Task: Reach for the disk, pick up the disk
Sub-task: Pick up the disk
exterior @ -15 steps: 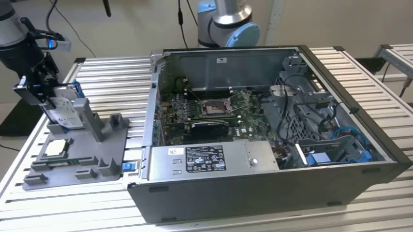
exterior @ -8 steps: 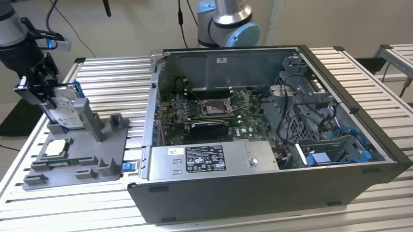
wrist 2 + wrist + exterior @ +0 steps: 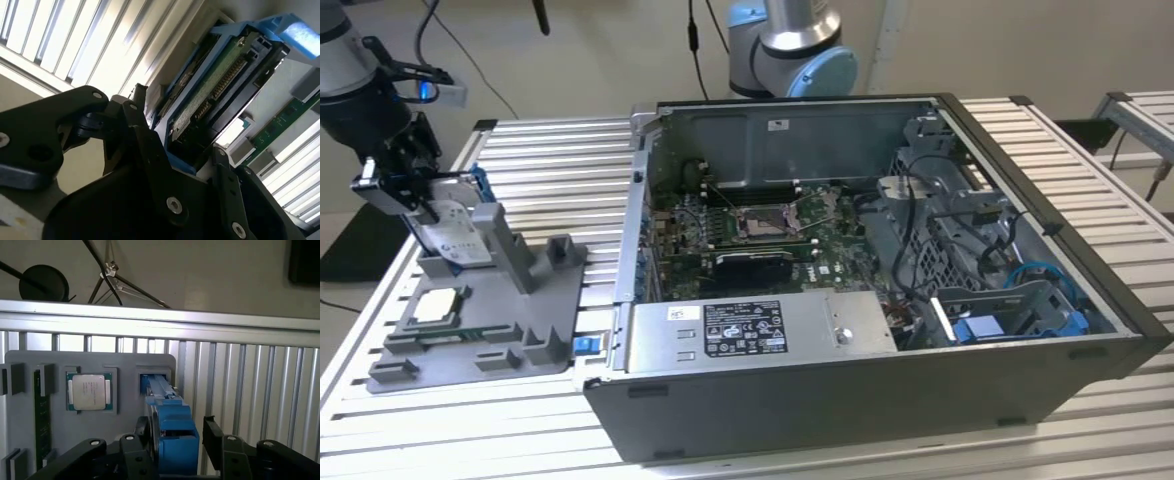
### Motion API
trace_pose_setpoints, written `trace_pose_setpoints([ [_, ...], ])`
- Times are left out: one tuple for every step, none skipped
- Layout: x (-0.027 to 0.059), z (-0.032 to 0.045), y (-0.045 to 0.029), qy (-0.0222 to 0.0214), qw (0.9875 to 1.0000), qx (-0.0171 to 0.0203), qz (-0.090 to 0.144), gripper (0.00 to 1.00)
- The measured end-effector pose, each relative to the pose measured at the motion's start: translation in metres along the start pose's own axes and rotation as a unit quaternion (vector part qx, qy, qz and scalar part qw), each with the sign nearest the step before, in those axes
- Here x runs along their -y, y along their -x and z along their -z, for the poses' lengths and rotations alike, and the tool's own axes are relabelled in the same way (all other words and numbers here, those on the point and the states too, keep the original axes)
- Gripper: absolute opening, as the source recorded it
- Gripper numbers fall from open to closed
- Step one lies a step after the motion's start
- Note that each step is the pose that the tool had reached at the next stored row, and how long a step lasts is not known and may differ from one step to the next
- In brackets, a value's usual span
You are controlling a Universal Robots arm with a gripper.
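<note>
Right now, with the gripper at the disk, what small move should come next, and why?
Probably close the fingers. In the first wrist view the gripper straddles the disk, and a gap shows beside one finger, so nothing seems gripped yet.

Three cameras, one scene.
The exterior view looks down on the open computer case (image 3: 881, 390) and grey tray (image 3: 480, 340); both wrist views (close in) share the disk (image 3: 172, 437) standing there.
</note>
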State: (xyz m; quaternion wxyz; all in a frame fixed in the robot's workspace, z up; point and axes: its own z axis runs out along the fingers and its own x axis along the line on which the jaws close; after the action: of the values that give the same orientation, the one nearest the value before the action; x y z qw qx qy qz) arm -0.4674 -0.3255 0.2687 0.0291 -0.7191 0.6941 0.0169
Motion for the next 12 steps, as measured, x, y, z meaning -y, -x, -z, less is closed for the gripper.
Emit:
trace_pose_setpoints([
  [0.0000,0.0000,0.0000,0.0000,1.0000,0.0000,0.000,0.00],
  [0.0000,0.0000,0.0000,0.0000,1.0000,0.0000,0.000,0.00],
  [0.0000,0.0000,0.0000,0.0000,1.0000,0.0000,0.000,0.00],
  [0.0000,0.0000,0.0000,0.0000,1.0000,0.0000,0.000,0.00],
  [0.0000,0.0000,0.0000,0.0000,1.0000,0.0000,0.000,0.00],
  [0.0000,0.0000,0.0000,0.0000,1.0000,0.0001,0.000,0.00],
  [0.0000,0.0000,0.0000,0.0000,1.0000,0.0001,0.000,0.00],
  [0.0000,0.0000,0.0000,0.0000,1.0000,0.0001,0.000,0.00],
  [0.0000,0.0000,0.0000,0.0000,1.0000,0.0001,0.000,0.00],
  [0.0000,0.0000,0.0000,0.0000,1.0000,0.0002,0.000,0.00],
  [0.0000,0.0000,0.0000,0.0000,1.0000,0.0002,0.000,0.00],
  [0.0000,0.0000,0.0000,0.0000,1.0000,0.0002,0.000,0.00],
])
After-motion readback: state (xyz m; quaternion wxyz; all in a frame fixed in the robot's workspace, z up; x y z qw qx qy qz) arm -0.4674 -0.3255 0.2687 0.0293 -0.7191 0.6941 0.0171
